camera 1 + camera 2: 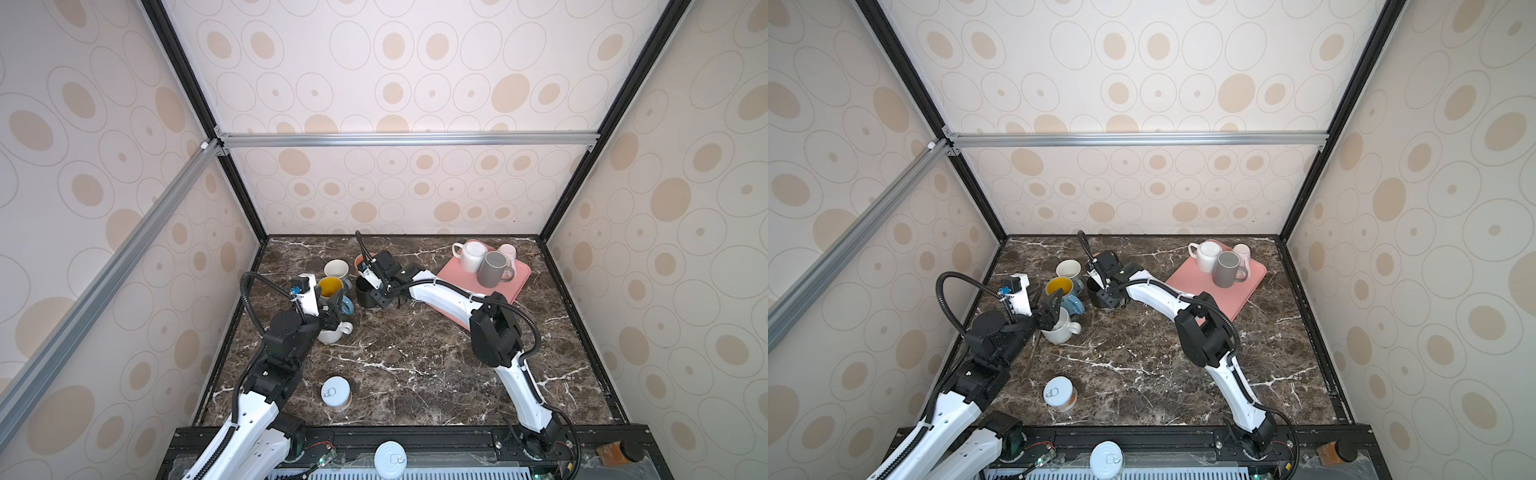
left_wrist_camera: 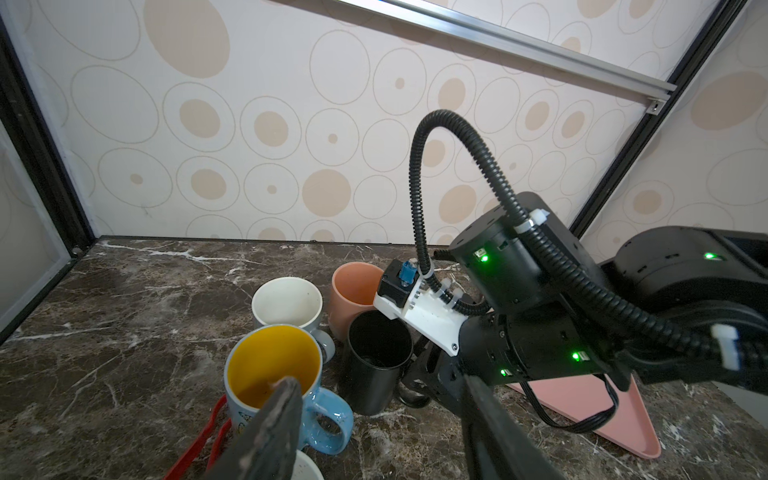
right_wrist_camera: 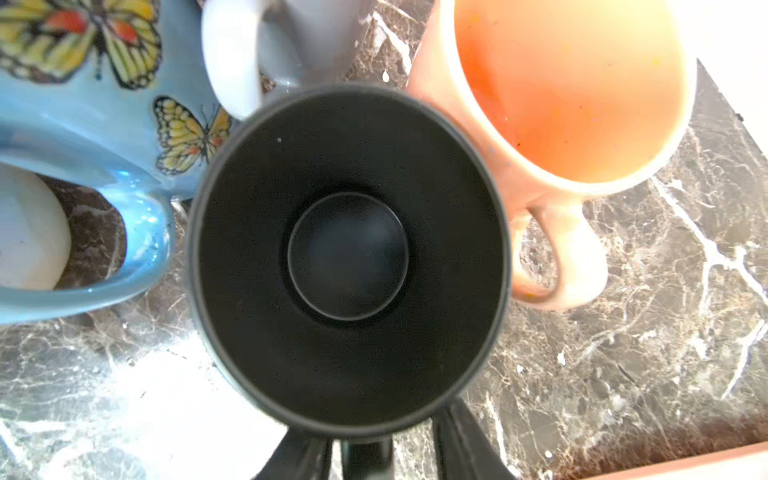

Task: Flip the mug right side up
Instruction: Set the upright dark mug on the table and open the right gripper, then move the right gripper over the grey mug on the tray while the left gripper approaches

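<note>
2 cans, 8 mugs, 1 tray

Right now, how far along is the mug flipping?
Done: black mug stands mouth up beside the peach mug. In hand: right gripper, jaws apart, straddles its handle. Remaining: white mug, grey mug and pink mug on the pink tray look upside down.

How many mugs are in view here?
8. Three on the pink tray: speckled white, grey, pink. Five clustered on the table left of it: cream, yellow-lined blue, black, peach, white nearest the front. Arms might hide more.
</note>
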You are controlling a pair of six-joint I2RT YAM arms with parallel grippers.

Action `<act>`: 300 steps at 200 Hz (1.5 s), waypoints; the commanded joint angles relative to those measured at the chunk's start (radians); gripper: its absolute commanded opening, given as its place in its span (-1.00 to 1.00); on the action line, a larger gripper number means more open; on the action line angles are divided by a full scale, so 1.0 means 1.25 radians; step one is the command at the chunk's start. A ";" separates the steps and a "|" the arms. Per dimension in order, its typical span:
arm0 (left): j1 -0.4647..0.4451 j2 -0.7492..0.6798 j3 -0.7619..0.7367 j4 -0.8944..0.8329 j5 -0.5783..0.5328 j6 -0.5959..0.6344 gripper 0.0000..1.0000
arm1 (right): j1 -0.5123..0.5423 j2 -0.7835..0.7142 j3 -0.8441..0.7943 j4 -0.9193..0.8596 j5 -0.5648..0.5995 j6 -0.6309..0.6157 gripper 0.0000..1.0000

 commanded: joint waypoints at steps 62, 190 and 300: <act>0.007 -0.005 0.002 0.003 -0.002 0.009 0.24 | -0.004 -0.136 -0.042 0.027 -0.025 0.019 -0.17; 0.007 0.175 0.041 0.075 0.127 -0.049 0.25 | -0.164 -0.327 -0.234 -0.025 0.052 0.120 -0.17; -0.115 0.510 0.192 0.239 0.207 -0.122 0.15 | -0.536 -0.311 -0.213 0.035 0.043 0.296 -0.01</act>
